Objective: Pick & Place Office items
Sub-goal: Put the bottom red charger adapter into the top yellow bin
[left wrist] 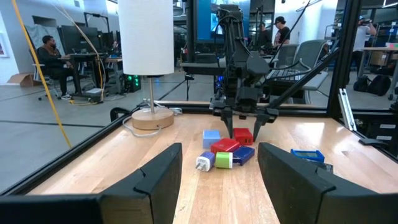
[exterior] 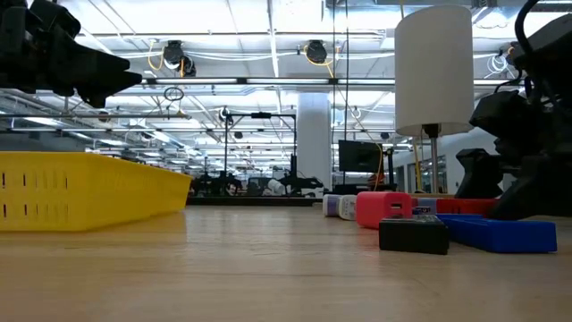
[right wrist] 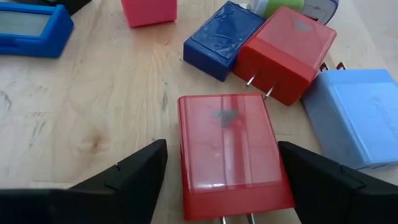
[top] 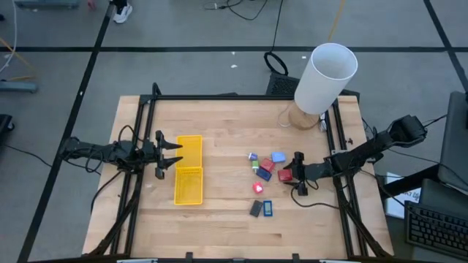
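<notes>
The office items lie in a cluster right of the table's middle: a lilac piece (top: 252, 156), a light blue block (top: 278, 157), a red block (top: 265, 166), a dark blue block (top: 263, 174), a bright pink-red block (top: 257, 188), a dark grey rectangle (top: 256, 208) and a blue flat rectangle (top: 268, 208). Another red plug block (right wrist: 227, 152) lies flat on the wood. My right gripper (right wrist: 222, 158) is open and low, with one finger on either side of this block (top: 285, 174); no touch shows. My left gripper (top: 179, 154) is open, above the yellow tray's far end.
The long yellow tray (top: 189, 169) lies left of centre, lengthwise from far to near. A tall white cylinder on a round wooden base (top: 322, 80) stands at the far right corner. Black frame rails (top: 139, 168) run along both sides. People sit beyond the table.
</notes>
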{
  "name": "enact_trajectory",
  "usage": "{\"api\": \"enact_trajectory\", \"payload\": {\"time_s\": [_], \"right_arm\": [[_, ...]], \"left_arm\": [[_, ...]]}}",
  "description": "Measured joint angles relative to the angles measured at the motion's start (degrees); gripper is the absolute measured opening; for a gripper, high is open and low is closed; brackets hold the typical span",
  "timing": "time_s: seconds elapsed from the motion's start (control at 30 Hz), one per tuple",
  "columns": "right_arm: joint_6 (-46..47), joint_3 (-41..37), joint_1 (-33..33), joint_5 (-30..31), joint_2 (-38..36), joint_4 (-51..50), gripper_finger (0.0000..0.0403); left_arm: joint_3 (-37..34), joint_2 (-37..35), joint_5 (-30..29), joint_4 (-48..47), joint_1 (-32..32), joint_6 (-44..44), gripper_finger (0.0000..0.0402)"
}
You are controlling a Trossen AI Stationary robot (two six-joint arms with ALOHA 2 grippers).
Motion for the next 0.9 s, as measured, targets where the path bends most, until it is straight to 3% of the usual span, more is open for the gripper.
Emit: {"api": "enact_trajectory", "payload": {"time_s": [0.43,0.9], "right_arm": [[-0.04,-0.02,0.02,-2.59,-0.02,0.14,0.0211],[-0.09,-0.15,0.04,-3.32,-1.62,-0.37,0.0209]], "left_arm": [[0.0,-0.01,0.0,0.0,0.01,0.01,0.0214],[0.0,0.0,0.0,0.0,0.02,0.0,0.0214]]}}
